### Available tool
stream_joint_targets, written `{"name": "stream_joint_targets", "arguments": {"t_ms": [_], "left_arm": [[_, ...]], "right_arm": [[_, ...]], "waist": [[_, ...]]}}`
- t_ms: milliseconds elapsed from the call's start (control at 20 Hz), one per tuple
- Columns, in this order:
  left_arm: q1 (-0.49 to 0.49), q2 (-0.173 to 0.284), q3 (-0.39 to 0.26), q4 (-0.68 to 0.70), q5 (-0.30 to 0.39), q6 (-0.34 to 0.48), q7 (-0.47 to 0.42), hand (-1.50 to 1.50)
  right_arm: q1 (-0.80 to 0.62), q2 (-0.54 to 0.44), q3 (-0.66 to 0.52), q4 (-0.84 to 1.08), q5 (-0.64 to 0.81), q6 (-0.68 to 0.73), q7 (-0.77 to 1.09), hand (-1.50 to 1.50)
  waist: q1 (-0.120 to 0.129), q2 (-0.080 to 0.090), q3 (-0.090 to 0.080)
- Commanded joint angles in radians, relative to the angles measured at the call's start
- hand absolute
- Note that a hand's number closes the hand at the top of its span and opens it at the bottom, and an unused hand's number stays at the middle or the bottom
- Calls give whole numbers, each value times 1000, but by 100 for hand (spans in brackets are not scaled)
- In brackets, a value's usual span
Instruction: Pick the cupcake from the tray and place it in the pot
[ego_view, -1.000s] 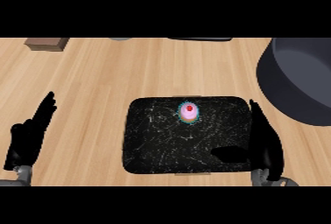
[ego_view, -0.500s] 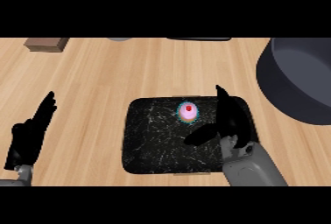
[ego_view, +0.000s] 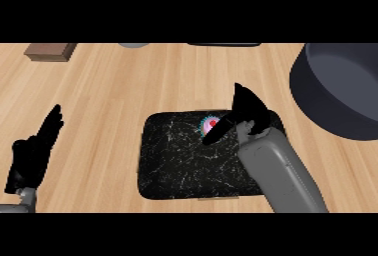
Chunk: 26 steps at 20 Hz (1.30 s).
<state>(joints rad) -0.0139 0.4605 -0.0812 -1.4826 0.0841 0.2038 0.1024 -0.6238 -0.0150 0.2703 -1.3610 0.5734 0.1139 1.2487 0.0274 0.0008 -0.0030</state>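
A small cupcake (ego_view: 210, 122) with pink icing, a red top and a teal wrapper sits near the far edge of the black marbled tray (ego_view: 177, 160). My right hand (ego_view: 247, 112) hangs over the tray's far right part, fingers straight and pointing away, thumb stretched left across the cupcake and hiding part of it. The hand is open and nothing is held. The dark grey pot (ego_view: 343, 87) stands at the right edge, to the right of that hand. My left hand (ego_view: 33, 152) rests open near the left edge, fingers up.
A brown block (ego_view: 50, 51) lies at the far left of the wooden counter. A grey object (ego_view: 134, 45) and a dark flat thing (ego_view: 223, 44) peek in at the far edge.
My right hand has moved forward and left from the tray's right edge to just beside the cupcake, its thumb now over it. The left hand has stayed put.
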Motion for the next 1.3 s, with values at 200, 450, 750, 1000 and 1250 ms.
{"name": "stream_joint_targets", "arguments": {"t_ms": [200,450,750,1000,1250], "left_arm": [[29,-11,-4,-20,-12,-4,-2,0],[15,7,34,-14,1,-18,1,0],[48,-7,25,-51,-20,-8,16,0],[33,5,47,-60,-14,-26,34,0],[65,-29,31,-54,-42,-22,-22,0]], "right_arm": [[-143,14,-19,199,-67,59,220,-150],[-174,14,-39,280,-85,45,220,-150],[-167,14,34,293,-118,-12,239,-150],[-153,14,76,392,-127,-78,170,-150],[-162,14,106,381,-195,-31,169,150]], "waist": [[-3,-1,2],[-12,-2,2],[-16,-5,3],[-9,-1,3],[-15,-3,3]]}}
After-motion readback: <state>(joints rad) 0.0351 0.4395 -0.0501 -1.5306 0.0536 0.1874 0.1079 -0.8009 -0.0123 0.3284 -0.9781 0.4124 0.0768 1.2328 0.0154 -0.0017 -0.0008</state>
